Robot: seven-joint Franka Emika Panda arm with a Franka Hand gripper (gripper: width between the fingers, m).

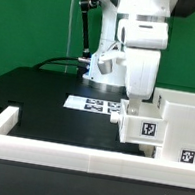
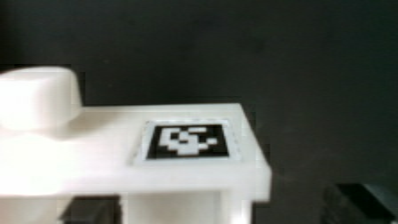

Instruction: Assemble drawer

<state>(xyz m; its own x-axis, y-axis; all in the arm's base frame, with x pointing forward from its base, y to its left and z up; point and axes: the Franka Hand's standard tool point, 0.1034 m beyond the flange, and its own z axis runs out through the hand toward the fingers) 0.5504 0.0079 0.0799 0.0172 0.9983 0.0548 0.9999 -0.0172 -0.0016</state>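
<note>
- Drawer (image 1: 172,127) parts sat on the black table (image 1: 35,96) at the exterior view's right, against the border wall (image 1: 66,158).
- Gripper (image 1: 138,100) hovered over a tagged tray (image 2: 160,150); its fingers were apart.
- Plastic looked light, stiff and slippery; a thin wall would be the best hold.

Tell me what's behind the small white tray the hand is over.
To the right of the small tray rises the tall drawer shell, with the marker board lying farther back on the black table. The tray is seen from low in front, so its inside is unseen.
</note>
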